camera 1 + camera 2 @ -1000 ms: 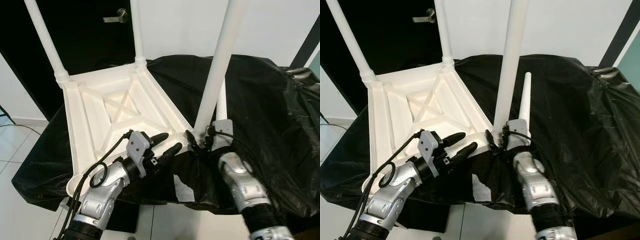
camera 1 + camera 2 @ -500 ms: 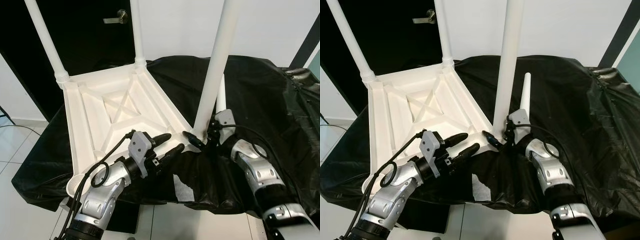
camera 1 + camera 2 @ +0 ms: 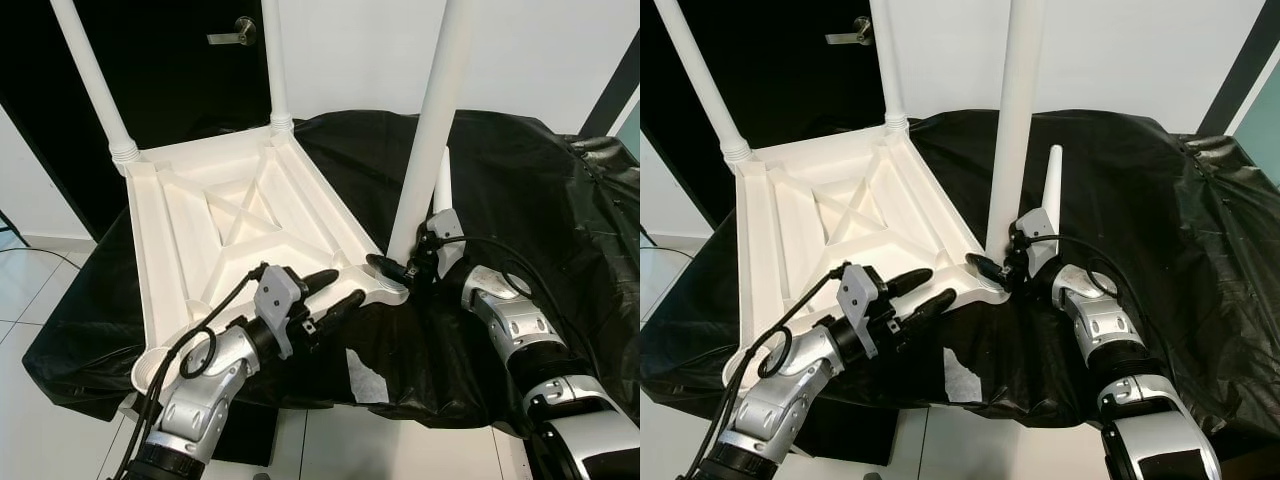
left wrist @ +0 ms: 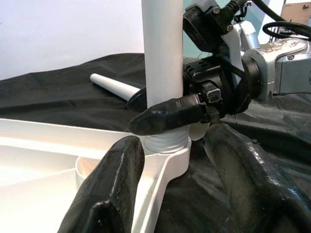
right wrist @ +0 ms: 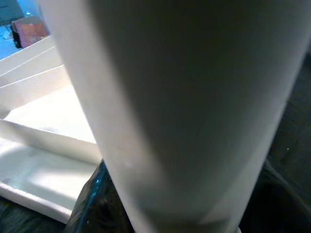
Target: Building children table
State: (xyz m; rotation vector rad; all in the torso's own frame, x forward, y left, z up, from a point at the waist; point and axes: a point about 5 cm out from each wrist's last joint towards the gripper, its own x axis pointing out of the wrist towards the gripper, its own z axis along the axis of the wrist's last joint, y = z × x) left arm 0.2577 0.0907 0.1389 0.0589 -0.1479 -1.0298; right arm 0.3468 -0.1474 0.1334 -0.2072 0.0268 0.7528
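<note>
White plastic tabletop (image 3: pixel 240 240) lies upside down on desk (image 3: pixel 560 220) w/ black sheet cover, ribbed underside up, cross brace in centre. Three white legs upright in corner sockets: far-left leg (image 3: pixel 92 80), far-mid leg (image 3: pixel 274 62), near-right leg (image 3: pixel 432 130). Fourth leg (image 3: pixel 442 192) lies loose on the sheet just behind near-right leg, mostly hidden. Near-left socket (image 3: pixel 150 368) empty.

Left claw (image 3: pixel 333 290) at near edge of tabletop, fingers spread apart, tips pointing toward near-right corner. Right claw (image 3: pixel 400 268) at base of near-right leg, fingers closed around it just above the socket. Dark door w/ lever handle (image 3: pixel 232 34) behind; white tile floor (image 3: pixel 30 300) at left.
</note>
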